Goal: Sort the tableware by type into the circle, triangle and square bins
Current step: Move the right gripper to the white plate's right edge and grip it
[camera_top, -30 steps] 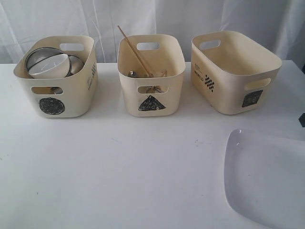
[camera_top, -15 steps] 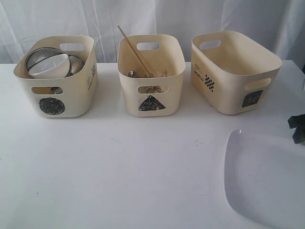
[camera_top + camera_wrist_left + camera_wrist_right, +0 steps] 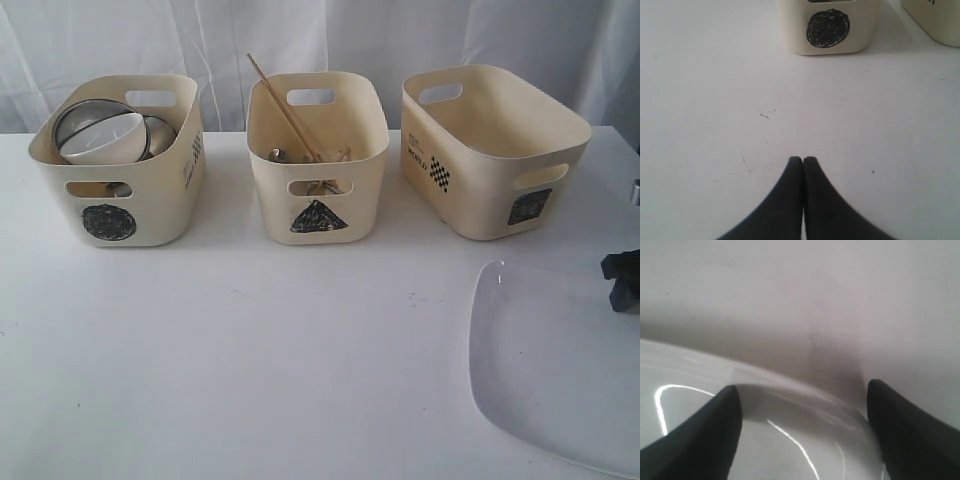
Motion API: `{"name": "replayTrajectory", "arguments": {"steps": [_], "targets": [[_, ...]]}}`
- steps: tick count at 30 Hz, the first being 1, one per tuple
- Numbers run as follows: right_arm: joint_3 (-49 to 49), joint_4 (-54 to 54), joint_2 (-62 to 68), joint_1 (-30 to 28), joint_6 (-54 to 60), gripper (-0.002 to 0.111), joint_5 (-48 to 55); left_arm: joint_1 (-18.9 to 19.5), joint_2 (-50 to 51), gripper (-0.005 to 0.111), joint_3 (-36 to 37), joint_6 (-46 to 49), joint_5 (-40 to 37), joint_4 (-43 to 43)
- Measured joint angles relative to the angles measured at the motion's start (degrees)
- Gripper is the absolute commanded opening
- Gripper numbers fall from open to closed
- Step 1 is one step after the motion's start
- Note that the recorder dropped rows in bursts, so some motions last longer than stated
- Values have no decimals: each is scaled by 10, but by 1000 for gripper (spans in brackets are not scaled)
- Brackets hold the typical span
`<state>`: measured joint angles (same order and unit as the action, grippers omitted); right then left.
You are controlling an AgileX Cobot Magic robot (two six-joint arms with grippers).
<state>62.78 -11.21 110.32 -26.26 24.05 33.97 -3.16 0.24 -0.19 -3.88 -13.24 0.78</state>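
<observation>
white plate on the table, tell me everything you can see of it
The white plate is large, squarish with rounded corners and a slightly raised rim, glossy. It lies flat on the table at the front right, partly cut off by the picture's edge, in front of the square bin and apart from it. Nothing lies on the part that shows. The open right gripper stands over its rim; whether it touches cannot be told.

Exterior view: raised, looking across the worktop (image 3: 300, 350) at the circle bin's (image 3: 120, 190) marked front. Left wrist view: low, near, facing that same front. Right wrist view: close over the plate (image 3: 790, 450).
</observation>
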Motion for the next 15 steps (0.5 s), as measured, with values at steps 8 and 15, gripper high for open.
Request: {"name": "replayTrajectory", "arguments": {"steps": [8, 15], "targets": [[0, 10, -23, 0, 0, 66, 13, 0, 0, 0, 0, 0, 0, 0], [0, -1, 2, 0, 12, 61, 16, 0, 0, 0, 0, 0, 0, 0]]}}
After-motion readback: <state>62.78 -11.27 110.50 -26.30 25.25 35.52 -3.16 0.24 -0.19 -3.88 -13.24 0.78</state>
